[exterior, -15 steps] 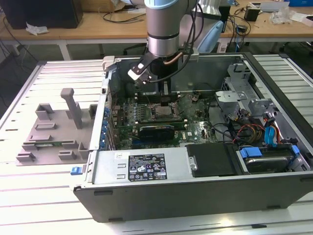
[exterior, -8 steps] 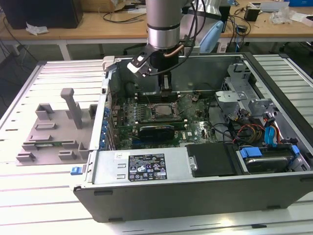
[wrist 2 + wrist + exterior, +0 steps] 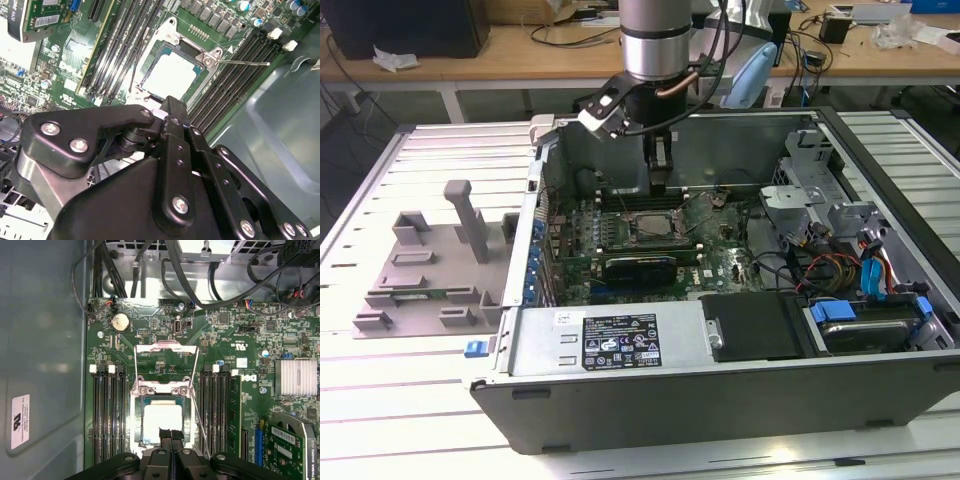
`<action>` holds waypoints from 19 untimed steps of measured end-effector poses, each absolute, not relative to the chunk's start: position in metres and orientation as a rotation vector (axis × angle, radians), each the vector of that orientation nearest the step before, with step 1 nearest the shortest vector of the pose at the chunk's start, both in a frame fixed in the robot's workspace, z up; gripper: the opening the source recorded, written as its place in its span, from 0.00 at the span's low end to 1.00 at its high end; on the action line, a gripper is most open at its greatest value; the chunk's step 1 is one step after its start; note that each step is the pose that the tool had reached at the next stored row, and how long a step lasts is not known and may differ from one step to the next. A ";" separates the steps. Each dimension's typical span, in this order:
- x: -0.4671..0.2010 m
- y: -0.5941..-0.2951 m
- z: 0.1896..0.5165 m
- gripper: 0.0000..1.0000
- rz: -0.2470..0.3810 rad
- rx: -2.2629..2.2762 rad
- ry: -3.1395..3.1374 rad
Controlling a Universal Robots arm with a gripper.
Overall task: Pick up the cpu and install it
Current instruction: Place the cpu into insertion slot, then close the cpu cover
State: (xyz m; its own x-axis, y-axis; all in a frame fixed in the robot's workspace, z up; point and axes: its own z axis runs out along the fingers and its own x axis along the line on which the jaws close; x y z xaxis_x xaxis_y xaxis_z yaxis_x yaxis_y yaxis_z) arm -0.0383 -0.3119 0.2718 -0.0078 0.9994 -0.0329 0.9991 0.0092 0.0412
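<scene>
Down inside the open case (image 3: 720, 395) I have the gripper (image 3: 659, 188) hanging from the arm (image 3: 655, 40) above the motherboard (image 3: 720, 262), over the socket (image 3: 135, 415).

From the first wrist view, the cpu (image 3: 160, 417) lies flat in the socket with its silver top facing up, square to the frame. The same chip shows in the second wrist view (image 3: 172, 75), seated inside the metal surround.

Both fingers (image 3: 165, 438) are pressed together with just a thin seam between them, and I see nothing pinched there. Their tips sit over the near edge of the cpu. I cannot tell whether they touch it or hover just above.

I can see the load plate (image 3: 166, 362) flipped open, lying back between the socket and the coin cell (image 3: 120, 321). Its lever (image 3: 245, 62) is released and stands as a thin wire off to one side of the socket.

Memory slots (image 3: 107, 415) flank the socket on both sides, and all but one of those I can make out look unfilled. A finned heatsink (image 3: 296, 377) sits farther off on the board.

On the exterior view's left, a grey fixture (image 3: 430, 270) rests on the slatted table (image 3: 410, 430), beside the case and well apart from the gripper.
</scene>
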 end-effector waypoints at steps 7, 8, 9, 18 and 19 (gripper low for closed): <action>-0.038 -0.312 0.273 0.11 0.009 2.175 2.194; -0.038 -0.312 0.273 0.11 0.009 2.175 2.194; -0.038 -0.312 0.273 0.11 0.009 2.175 2.194; -0.032 -0.312 0.273 0.11 0.009 2.175 2.194; -0.030 -0.312 0.273 0.11 0.009 2.175 2.194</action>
